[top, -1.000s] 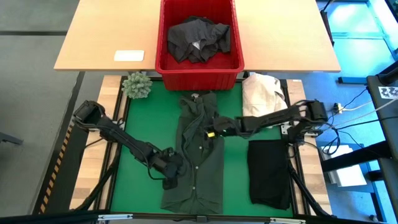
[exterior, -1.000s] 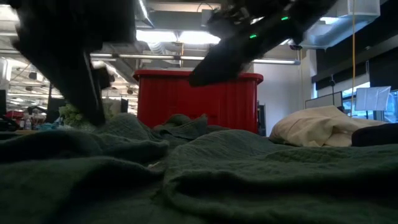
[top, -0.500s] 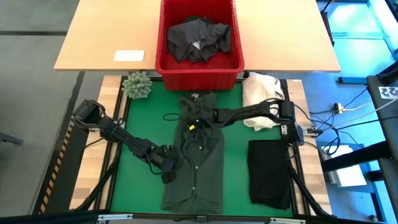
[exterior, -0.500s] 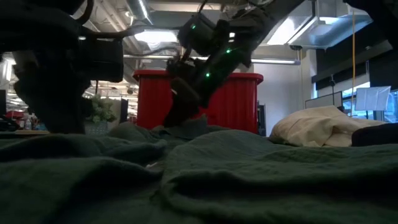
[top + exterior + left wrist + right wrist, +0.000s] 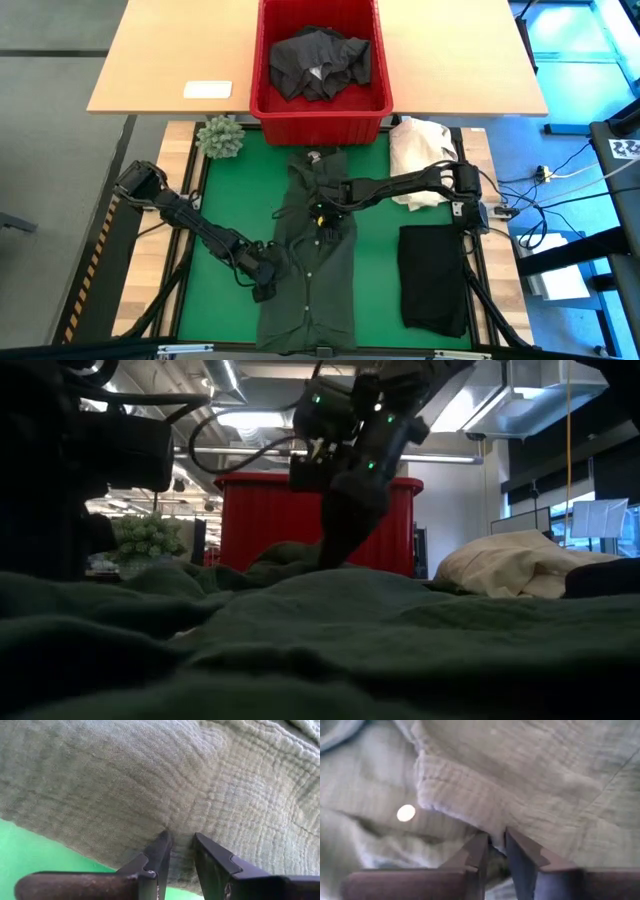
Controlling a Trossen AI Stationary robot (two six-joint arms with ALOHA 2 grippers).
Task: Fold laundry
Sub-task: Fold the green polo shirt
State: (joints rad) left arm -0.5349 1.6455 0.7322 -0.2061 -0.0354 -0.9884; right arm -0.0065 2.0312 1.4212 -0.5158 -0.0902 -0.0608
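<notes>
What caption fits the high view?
Both grippers, left and right, pinch the dark green shirt on the green mat.

mat, left of shirt: bare green mat [image 5: 225,195] — open, save the left arm [image 5: 190,222] slanting across it
mat, between shirt and black garment: a clear lane, crossed higher up by the right arm [image 5: 400,186]
far edge: red basket [image 5: 320,110], plant [image 5: 220,136], cream cloth heap [image 5: 420,150] — blocked
centre: green shirt [image 5: 315,290]
right: black garment [image 5: 432,280]

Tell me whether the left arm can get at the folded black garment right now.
Probably not: the left gripper is pinching the green shirt at its left edge, and the black garment lies beyond the shirt, on the right arm's side.
</notes>
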